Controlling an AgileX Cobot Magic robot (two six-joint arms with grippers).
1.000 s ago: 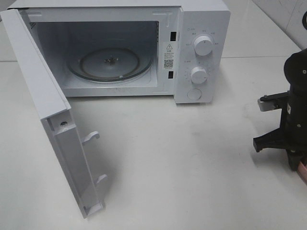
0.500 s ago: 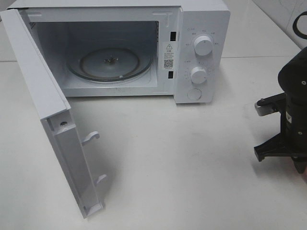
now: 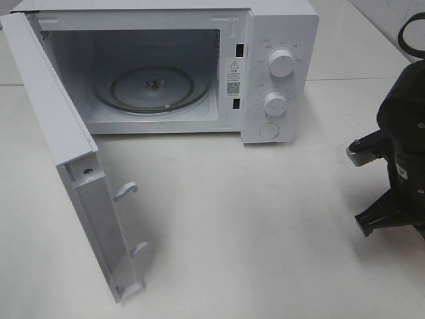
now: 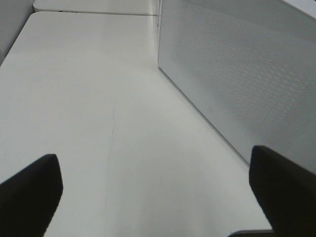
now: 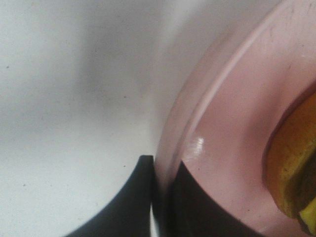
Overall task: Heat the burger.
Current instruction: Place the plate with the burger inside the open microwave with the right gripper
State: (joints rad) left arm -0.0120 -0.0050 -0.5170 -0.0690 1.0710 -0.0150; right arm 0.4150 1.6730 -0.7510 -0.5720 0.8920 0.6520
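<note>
right gripper has lifted, pinching the pink plate rim; burger sits on the plate just beyond the gripper. left gripper spread. risk: shallow rim pinch lets plate tilt, burger slides.

High camera overlooks microwave and table; left wrist, low, shares both; right wrist close against plate.
</note>
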